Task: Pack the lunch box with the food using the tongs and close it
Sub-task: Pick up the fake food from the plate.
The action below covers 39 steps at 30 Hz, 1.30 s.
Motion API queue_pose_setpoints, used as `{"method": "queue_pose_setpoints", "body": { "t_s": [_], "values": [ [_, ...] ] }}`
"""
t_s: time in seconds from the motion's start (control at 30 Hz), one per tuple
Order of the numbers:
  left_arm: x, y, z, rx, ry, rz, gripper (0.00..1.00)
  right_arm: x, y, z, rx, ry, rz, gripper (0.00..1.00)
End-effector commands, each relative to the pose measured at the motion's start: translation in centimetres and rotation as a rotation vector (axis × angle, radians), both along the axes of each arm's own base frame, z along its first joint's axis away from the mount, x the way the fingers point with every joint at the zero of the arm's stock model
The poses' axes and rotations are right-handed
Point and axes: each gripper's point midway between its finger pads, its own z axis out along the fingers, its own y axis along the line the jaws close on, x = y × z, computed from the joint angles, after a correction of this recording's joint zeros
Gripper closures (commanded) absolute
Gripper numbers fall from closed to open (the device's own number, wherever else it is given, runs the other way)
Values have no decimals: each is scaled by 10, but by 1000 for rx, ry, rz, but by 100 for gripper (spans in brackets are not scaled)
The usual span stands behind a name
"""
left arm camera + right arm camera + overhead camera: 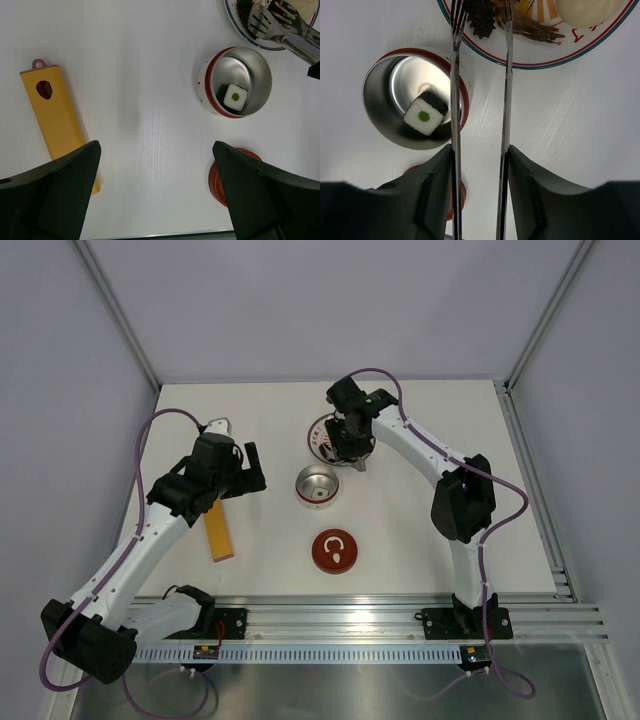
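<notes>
- Gripping the slender silvery metal tongs (454, 100) between its two dark fingers, the right gripper (479, 150) hangs above the table. Each finger presses on the outside of one thin arm, and the two arms stand apart.
- The tongs reach forward from that gripper, with their tips over the flat round white patterned plate (570, 47). The tips are at a dark spiky piece (480, 20) and a brown piece (532, 29), and a pale beige rounded piece (590, 7) lies beside these.
- The small round shiny steel tin (377, 100) stands open just beside the plate. One tongs arm crosses above its rim. Inside lies a white square piece with a green centre (423, 116).
- The dark-red round lid (334, 551) lies flat on the table near the tin, on the side towards the arm bases.
- The left gripper (155, 160) hovers with its fingers wide apart and holds nothing. It is between the flat yellow-orange bar (55, 115) and the tin.
</notes>
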Motion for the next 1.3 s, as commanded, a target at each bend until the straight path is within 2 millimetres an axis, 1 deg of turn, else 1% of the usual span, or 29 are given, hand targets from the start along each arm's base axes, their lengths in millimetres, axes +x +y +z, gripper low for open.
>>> {"method": "queue_pose_setpoints", "body": {
  "t_s": [0.0,0.27,0.4,0.47,0.63,0.7,0.83,0.87,1.0,1.07,1.13,1.23,1.27],
  "values": [
    [9,2,12,-5,-46,21,1,7,8,4,32,-18,37,48],
    [8,3,11,-3,-43,24,1,10,7,-6,22,-10,27,47],
    [8,2,13,-3,-46,24,1,17,3,-10,20,-10,9,51],
    [7,3,12,-3,-44,27,1,19,2,-9,25,-14,3,53],
    [7,4,12,-1,-43,30,1,25,-2,-9,13,-24,-15,52],
    [7,4,13,-1,-44,28,1,29,-7,-6,8,-38,-41,53],
    [7,3,15,-4,-48,28,1,34,-9,1,20,-60,-57,57],
    [7,4,15,-4,-48,29,1,32,-7,4,33,-61,-52,60],
    [8,3,15,-4,-48,27,1,33,-3,12,67,-79,-47,68],
    [8,3,15,-5,-48,26,1,32,-4,15,68,-88,-49,72],
    [8,3,15,-6,-47,25,1,34,-4,18,74,-100,-52,73],
    [8,3,16,-8,-50,26,1,35,-5,23,78,-118,-56,77],
    [8,2,17,-8,-51,24,1,36,-4,28,85,-126,-58,77]
  ]
}}
